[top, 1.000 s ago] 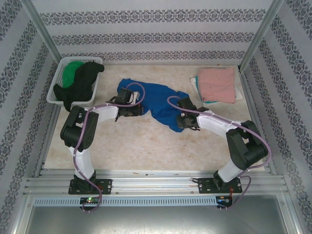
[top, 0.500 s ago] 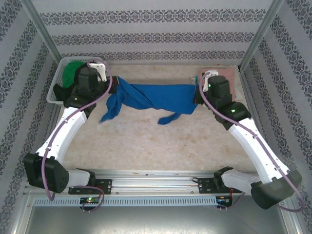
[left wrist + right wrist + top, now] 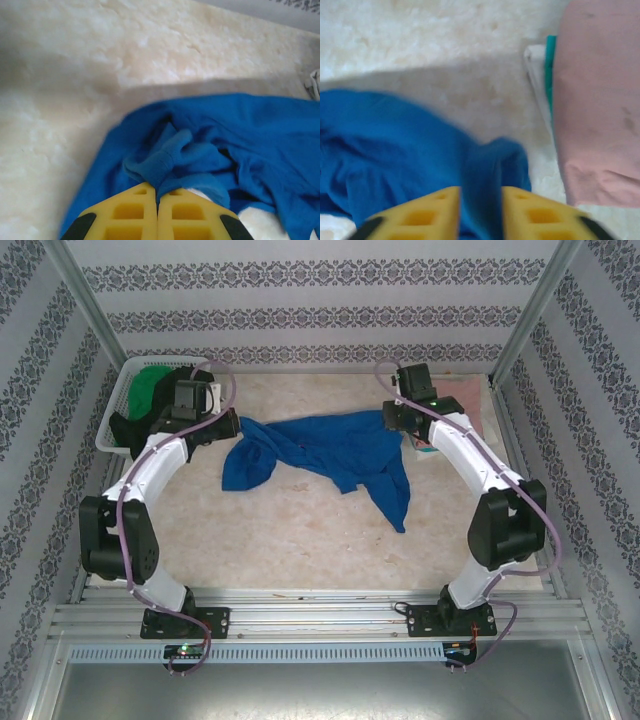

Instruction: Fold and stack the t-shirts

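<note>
The royal-blue t-shirt (image 3: 340, 445) hangs crumpled over the back middle of the table, with one tail running toward the front right. My left gripper (image 3: 232, 425) is at its left end. In the left wrist view the gripper (image 3: 157, 187) is shut on a ribbed fold of the blue t-shirt (image 3: 240, 130). My right gripper (image 3: 392, 420) is at the shirt's right end. Its yellow fingers (image 3: 435, 205) stand apart, open, with blue cloth (image 3: 380, 145) lying between and below them. A folded salmon-pink t-shirt (image 3: 600, 100) lies just right of it.
A white slatted basket (image 3: 122, 390) at the back left holds a green t-shirt (image 3: 150, 385) and a black one (image 3: 125, 428). The pink t-shirt (image 3: 468, 395) rests on teal (image 3: 550, 55) and white folded layers at the back right. Patterned walls surround the table.
The blue t-shirt, stretched in the air between both grippers half a second ago, is still held up at its left end by the left gripper. The right gripper's fingers have opened; both arms are higher than a second ago.
</note>
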`<act>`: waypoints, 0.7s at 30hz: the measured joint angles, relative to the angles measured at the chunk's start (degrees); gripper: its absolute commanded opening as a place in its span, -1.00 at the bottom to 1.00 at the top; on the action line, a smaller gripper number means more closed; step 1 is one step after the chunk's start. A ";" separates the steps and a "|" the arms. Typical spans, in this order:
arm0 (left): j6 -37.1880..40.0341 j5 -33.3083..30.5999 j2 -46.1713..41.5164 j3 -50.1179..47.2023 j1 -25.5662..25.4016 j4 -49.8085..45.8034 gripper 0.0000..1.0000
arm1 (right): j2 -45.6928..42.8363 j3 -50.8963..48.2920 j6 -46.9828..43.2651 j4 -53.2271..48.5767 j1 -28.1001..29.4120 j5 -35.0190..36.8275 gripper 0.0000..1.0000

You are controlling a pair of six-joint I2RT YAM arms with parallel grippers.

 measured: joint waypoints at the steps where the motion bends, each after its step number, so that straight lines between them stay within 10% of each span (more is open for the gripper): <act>1: -0.02 0.68 -0.94 -1.38 0.00 -0.02 -1.00 | 0.00 0.00 -0.42 -0.52 0.92 0.04 -0.01; 12: -4.90 3.54 -22.86 -21.94 -2.95 2.95 -1.00 | -17.35 -19.12 1.84 4.55 13.00 1.51 0.37; 21: -8.31 3.30 -29.92 -30.32 -3.43 2.05 -1.00 | 6.12 -16.72 3.93 7.54 20.41 1.11 0.35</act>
